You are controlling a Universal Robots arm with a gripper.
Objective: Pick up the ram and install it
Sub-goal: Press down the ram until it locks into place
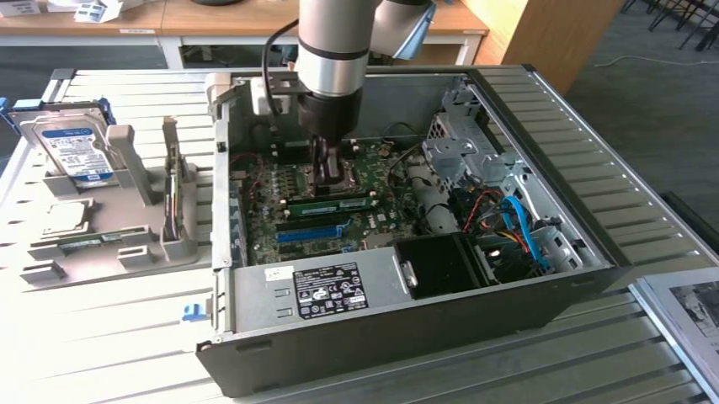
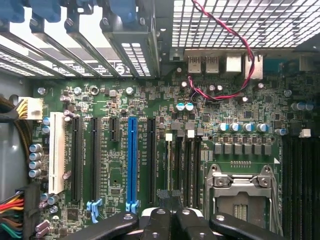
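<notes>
The black pincer (image 1: 329, 172) hangs fully closed and empty inside the open black computer case (image 1: 584, 252), above its green motherboard (image 2: 150, 100). The long green ram stick (image 1: 328, 204) lies seated on that motherboard just below the pincer, long axis running across the case.

Open case top (image 1: 494, 84), cables (image 1: 511, 223) rightward

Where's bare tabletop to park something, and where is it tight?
Free: slatted table in front of the grey stand, and the strip along the case's exterior-right side. Crowded: inside the case, gripper low over the motherboard, cables beside it.
</notes>
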